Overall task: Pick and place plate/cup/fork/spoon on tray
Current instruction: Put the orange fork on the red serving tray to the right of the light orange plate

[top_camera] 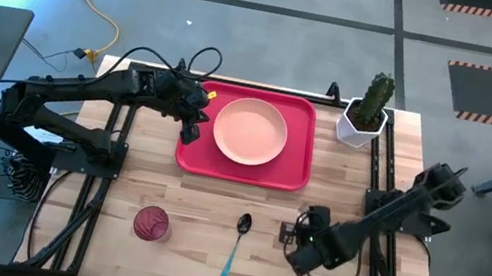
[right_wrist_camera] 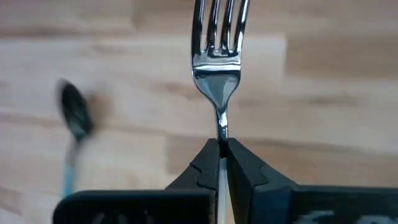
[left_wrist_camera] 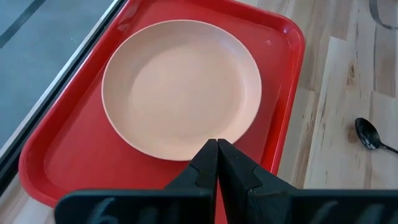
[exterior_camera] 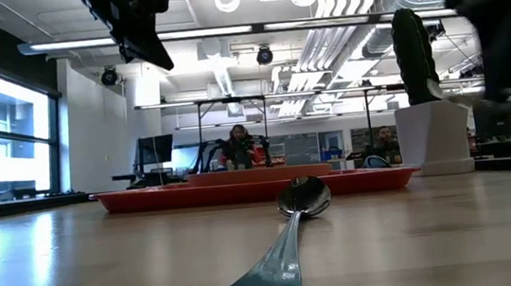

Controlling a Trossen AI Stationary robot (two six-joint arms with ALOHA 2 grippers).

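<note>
Pinched between the right gripper's [right_wrist_camera: 219, 146] fingers, the fork [right_wrist_camera: 217, 59] is held beside the spoon [top_camera: 237, 243]; the left gripper's [left_wrist_camera: 217, 146] fingers are pressed together over the tray [top_camera: 296, 172].

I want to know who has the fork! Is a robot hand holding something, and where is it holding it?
Yes. The right end effector holds the fork, pinched at the thin neck just below the tines. The left end effector is shut over the tray, holding nothing.
</note>
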